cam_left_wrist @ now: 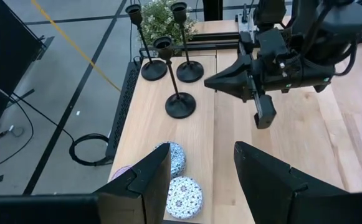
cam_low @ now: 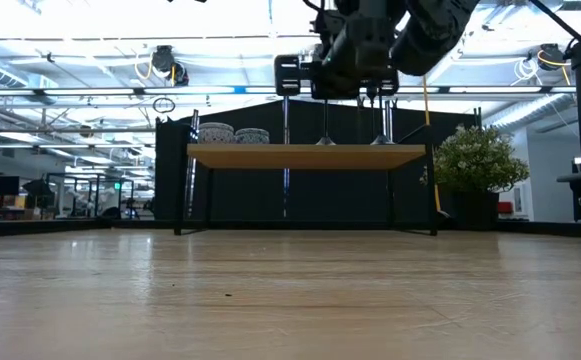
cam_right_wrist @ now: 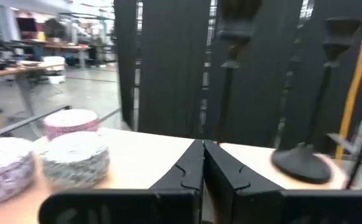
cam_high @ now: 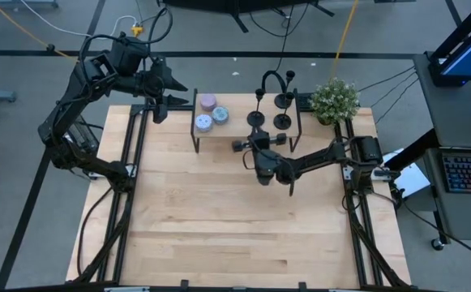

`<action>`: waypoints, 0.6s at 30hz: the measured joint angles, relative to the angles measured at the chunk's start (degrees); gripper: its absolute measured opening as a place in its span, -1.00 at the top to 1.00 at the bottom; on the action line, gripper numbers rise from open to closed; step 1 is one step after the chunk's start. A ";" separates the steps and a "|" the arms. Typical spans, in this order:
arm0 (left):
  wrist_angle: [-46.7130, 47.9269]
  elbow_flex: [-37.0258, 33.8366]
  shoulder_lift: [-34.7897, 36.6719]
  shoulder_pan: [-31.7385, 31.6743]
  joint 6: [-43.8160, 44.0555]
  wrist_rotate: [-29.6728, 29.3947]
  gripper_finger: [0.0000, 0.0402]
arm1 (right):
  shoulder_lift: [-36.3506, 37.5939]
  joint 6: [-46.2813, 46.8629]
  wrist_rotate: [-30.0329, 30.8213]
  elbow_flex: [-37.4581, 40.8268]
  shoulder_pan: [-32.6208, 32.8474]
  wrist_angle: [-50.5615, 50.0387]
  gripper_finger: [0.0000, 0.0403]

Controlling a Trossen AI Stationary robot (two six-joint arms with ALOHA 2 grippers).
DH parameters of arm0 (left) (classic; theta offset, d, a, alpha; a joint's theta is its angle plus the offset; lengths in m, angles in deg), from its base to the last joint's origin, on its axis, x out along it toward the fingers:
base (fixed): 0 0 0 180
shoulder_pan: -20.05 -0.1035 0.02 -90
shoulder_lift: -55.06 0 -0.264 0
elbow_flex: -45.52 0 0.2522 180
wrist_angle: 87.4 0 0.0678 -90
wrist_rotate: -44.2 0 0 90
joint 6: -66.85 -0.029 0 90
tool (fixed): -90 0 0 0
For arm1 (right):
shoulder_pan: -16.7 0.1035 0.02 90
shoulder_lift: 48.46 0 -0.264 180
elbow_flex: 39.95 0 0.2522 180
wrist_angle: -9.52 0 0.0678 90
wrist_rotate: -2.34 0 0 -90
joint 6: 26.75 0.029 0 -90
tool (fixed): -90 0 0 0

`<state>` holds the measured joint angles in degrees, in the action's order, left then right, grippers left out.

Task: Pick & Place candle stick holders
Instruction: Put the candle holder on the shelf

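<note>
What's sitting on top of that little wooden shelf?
On the shelf stand three black candle stick holders and three round candle tins. The right gripper, shut and empty, hangs over its front edge, hiding some of the board in the high view.

A robotics lab. Cables trail over grey floor at 11 o'clock. Open ceiling ducts and workbenches show beyond.

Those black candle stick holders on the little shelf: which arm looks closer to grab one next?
Probably the right. The right gripper, fingers shut, points at the candle stick holders from just in front of the shelf. The left gripper, open, hovers off the shelf's far-left corner, nearer the candle tins.
</note>
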<state>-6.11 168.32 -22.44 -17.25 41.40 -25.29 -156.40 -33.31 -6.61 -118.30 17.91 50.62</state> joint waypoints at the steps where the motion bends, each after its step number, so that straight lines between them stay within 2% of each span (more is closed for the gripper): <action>1: -0.01 0.00 0.00 0.00 -0.01 0.00 0.08 | 0.00 1.88 -0.95 0.00 0.00 -1.41 1.00; 4: -0.03 0.00 0.00 0.00 -0.01 0.00 0.08 | -0.02 8.35 -3.33 0.04 -0.02 -7.15 1.00; 9: -0.04 0.00 0.00 0.00 0.04 0.00 0.08 | -0.03 14.58 -3.50 0.04 -1.23 -11.85 1.00; 12: -0.04 0.00 0.00 0.00 0.06 0.00 0.08 | -0.04 16.68 -9.11 0.04 -2.40 -13.25 1.00; 15: -0.02 0.00 0.00 0.00 0.19 0.00 0.08 | -0.08 23.21 -15.75 0.04 -3.67 -18.15 1.00; 18: -0.02 0.00 0.00 0.00 0.47 0.00 0.08 | -0.09 27.69 -18.38 0.04 -4.35 -20.73 1.00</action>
<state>-6.13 168.32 -22.44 -17.25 41.87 -25.29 -156.49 -5.61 -25.00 -118.26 13.56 29.89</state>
